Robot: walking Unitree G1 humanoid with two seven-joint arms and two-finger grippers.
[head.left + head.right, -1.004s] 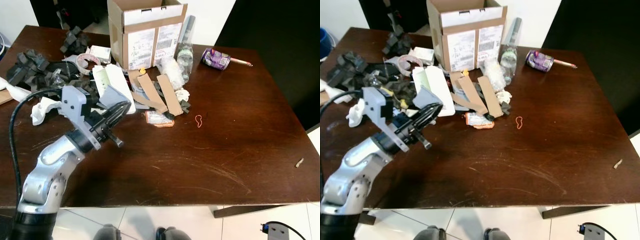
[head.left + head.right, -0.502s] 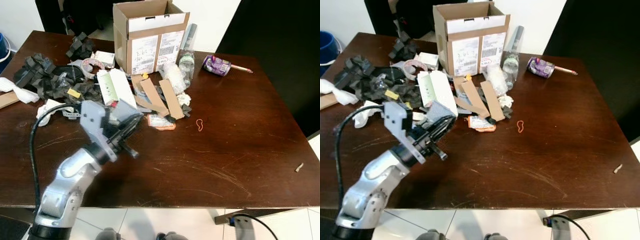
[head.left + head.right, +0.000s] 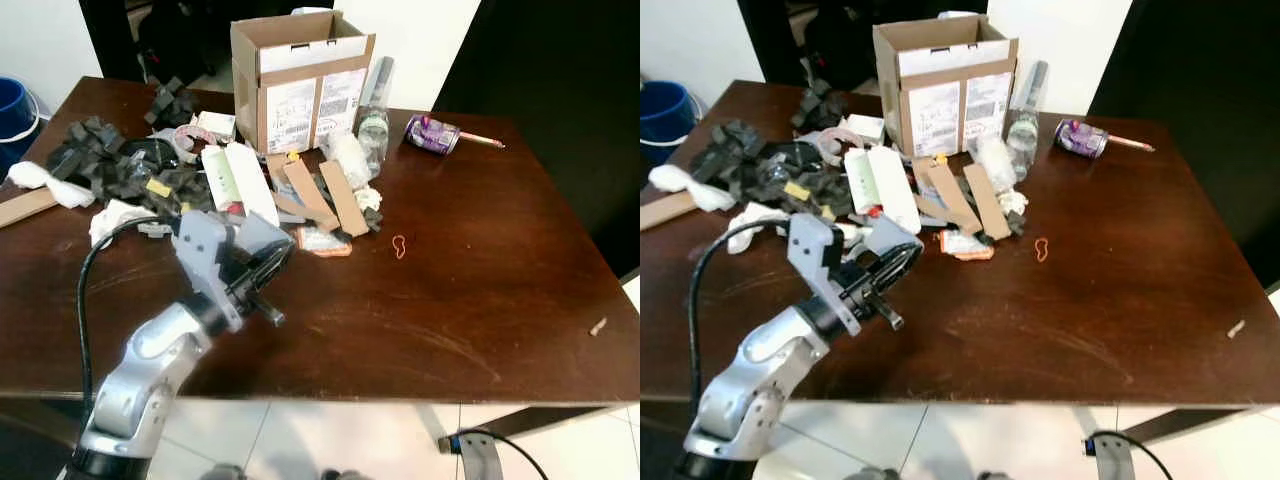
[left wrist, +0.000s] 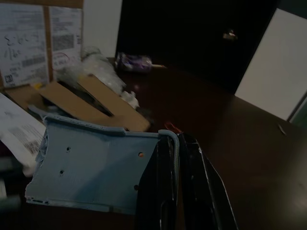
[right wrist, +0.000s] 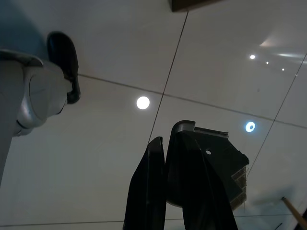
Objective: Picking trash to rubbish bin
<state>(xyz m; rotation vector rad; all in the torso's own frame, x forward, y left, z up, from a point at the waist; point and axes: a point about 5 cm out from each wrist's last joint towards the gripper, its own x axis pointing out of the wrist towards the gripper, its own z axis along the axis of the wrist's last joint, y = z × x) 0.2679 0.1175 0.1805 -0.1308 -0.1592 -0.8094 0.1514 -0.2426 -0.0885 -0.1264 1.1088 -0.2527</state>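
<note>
Both grippers empty; table clutter remains.

Cardboard box behind scattered trash on table, can to right.

A dark wooden table is set on a glossy white tiled floor; white walls and dark openings are seen beyond.
</note>
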